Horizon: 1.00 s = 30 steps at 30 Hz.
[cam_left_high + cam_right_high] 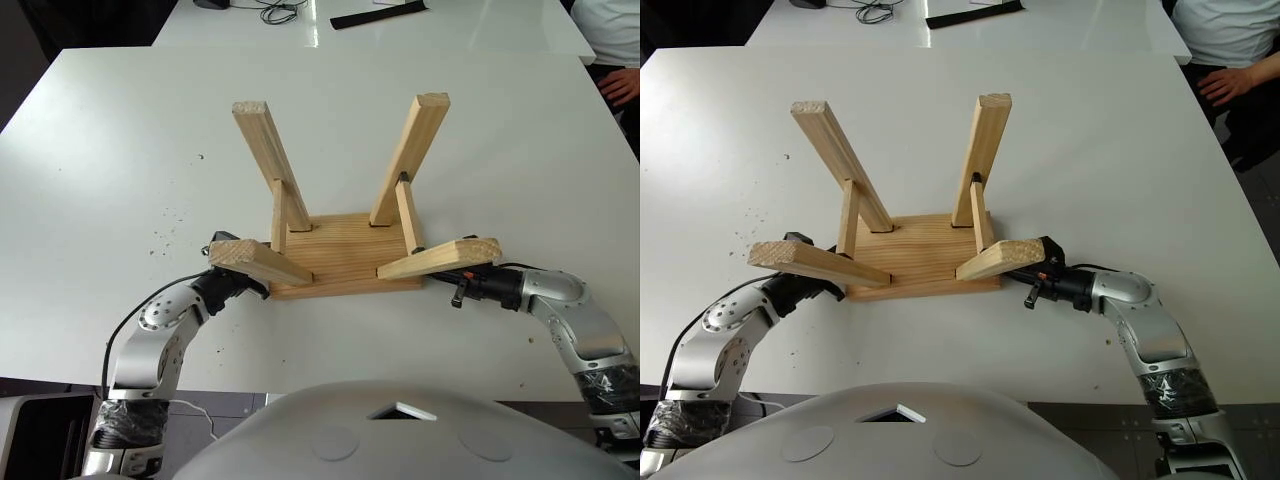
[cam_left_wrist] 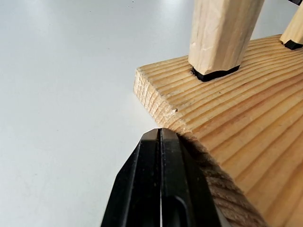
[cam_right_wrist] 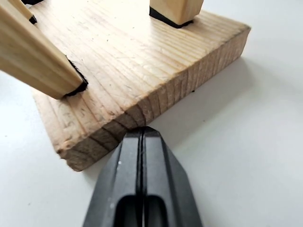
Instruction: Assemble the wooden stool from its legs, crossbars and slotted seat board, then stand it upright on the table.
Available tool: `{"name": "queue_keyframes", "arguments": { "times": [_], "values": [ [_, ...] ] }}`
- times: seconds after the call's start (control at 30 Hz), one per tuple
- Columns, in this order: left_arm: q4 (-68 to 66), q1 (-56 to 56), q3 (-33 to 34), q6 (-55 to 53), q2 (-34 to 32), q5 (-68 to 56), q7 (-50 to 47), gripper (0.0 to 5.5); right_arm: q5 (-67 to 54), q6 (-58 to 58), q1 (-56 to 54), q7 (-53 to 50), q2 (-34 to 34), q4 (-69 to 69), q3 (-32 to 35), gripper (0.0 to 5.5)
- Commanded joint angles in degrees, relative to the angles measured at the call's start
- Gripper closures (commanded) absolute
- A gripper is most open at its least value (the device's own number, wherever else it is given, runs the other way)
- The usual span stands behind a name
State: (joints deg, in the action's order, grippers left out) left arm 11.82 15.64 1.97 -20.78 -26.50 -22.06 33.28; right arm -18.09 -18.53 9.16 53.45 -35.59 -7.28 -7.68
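- Stool (image 1: 330, 250): inverted on table (image 1: 120, 150), legs (image 1: 412, 155) slotted upward; righting judged outstanding.
- Left claw (image 2: 160, 135), right claw (image 3: 142, 132): closed empty, set against opposite seat board (image 3: 118, 71) edges, likely bracing.

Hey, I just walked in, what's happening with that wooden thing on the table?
The wooden stool is put together but sits upside down on the white table. Its seat board lies flat, the legs point up, and crossbars join them. The robot's left gripper and right gripper, both shut, have their tips at opposite edges of the seat board. The stool is not yet turned upright.
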Motion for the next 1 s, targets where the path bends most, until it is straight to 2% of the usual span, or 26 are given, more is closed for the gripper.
{"name": "queue_keyframes", "arguments": {
  "times": [0.03, 0.2, 0.33, 0.7, 1.0],
  "values": [
    [-4.7, -5.6, -3.8, 0.5, 1.4, 1.4, 3.1, 5.49, 2.9, -2.3, -0.1, -2.2, 2.5, 2.6, -4.2, 5.5],
    [-9.9, -9.6, -3.8, 2.5, 3.1, 2.7, 2.8, 5.49, 3.8, -1.3, -2.3, -4.5, 4.0, 5.9, -4.1, 5.5],
    [-7.6, -7.7, -3.3, 2.9, 4.3, 1.8, 2.2, 5.49, 3.4, -1.1, -3.4, -5.5, 4.5, 6.8, -3.3, 5.5],
    [-11.9, -12.2, -4.0, 5.6, 9.1, 3.9, 0.5, 5.49, 3.5, -0.1, -7.8, -2.3, 0.5, 10.1, -1.2, 5.5],
    [-12.8, -12.1, 0.5, 7.5, 6.4, 4.0, -0.1, 5.49, 4.6, 1.6, -6.6, -1.0, -1.1, 11.1, -1.1, 5.5]
  ]
}}
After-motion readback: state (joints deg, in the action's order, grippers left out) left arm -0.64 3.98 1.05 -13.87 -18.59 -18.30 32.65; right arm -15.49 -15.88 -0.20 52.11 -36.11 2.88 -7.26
